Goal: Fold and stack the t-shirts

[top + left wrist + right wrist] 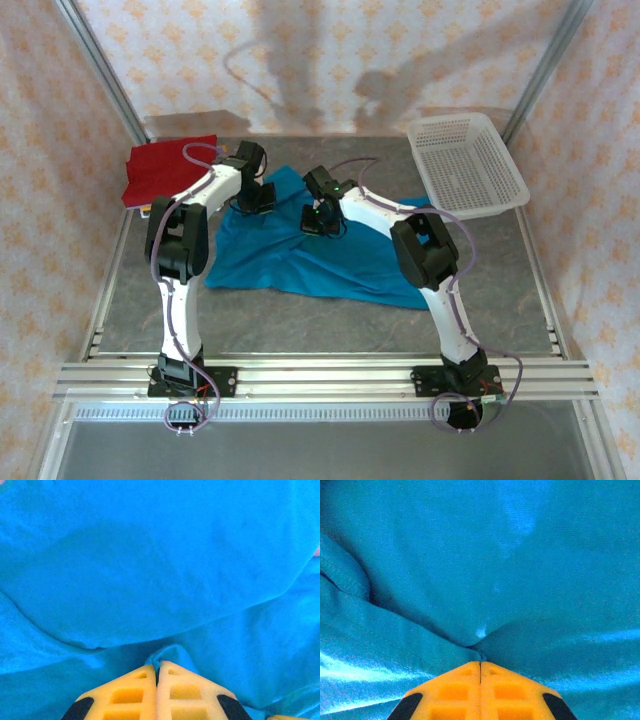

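Top view: teal shirt (330,260) lies crumpled and unfolded at mid-table (300,335), spread from about 10 o'clock to 4 o'clock of centre. Red shirt (165,170) sits folded flat at the 10 o'clock corner, likely the base of the stack and kept off to the side so the middle is free for folding. White basket (465,165) rests at 2 o'clock, apart from the cloth. Both arms reach in over the shirt's far edge. Left fingers (127,692) are pressed together with a small tuck of teal cloth pinched at their tips; in the top view they sit at the shirt's 11 o'clock, close to the red shirt. Right fingers (452,690) are likewise closed, the cloth puckering into creases that run to their tips, so they grip it too; top view puts them near the shirt's 12 o'clock. The two pinches lie side by side along one edge, which I read as a paired hold meant to lift or drag that edge evenly and pull the wrinkles out before any fold. Which part of the shirt each holds (hem, shoulder, sleeve) cannot be told from the wrist views. Task looks early for this shirt: no fold made yet
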Robot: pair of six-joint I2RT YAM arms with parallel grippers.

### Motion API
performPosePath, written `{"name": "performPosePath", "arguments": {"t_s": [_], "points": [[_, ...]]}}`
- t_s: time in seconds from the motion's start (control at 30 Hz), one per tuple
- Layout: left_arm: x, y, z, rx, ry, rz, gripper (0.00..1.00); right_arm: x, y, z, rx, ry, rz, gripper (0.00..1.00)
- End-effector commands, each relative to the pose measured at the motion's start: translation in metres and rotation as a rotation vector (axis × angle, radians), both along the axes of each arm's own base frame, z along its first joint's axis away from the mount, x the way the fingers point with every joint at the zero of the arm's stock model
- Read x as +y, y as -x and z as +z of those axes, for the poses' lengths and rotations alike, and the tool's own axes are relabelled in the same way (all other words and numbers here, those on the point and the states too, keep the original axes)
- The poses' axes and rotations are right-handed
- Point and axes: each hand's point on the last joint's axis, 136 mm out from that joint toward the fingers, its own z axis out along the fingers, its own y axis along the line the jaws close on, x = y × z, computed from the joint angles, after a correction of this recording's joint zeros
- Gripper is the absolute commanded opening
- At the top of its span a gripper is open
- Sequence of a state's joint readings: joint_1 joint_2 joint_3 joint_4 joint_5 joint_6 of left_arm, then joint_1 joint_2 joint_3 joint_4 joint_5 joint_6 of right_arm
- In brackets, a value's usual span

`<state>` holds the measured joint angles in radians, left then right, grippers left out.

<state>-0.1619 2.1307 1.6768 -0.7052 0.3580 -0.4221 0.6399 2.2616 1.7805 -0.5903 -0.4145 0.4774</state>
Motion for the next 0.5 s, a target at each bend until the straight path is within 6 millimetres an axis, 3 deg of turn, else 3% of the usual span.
{"name": "performPosePath", "arguments": {"t_s": [0.0, 0.27, 0.4, 0.47], "points": [[0.002, -0.02, 0.034, -0.109, 0.002, 0.049, 0.0, -0.003, -0.006, 0.018, -0.025, -0.003, 0.002, 0.01], [0.014, -0.027, 0.05, -0.2, -0.042, 0.104, 0.0, 0.001, -0.011, 0.032, -0.044, -0.032, 0.008, 0.07], [0.014, -0.029, 0.051, -0.202, -0.031, 0.112, 0.0, 0.002, -0.012, 0.046, -0.067, -0.046, 0.005, 0.23], [0.014, -0.027, 0.048, -0.177, -0.032, 0.103, 0.07, -0.002, -0.013, 0.057, -0.091, -0.049, -0.002, 0.32]]}}
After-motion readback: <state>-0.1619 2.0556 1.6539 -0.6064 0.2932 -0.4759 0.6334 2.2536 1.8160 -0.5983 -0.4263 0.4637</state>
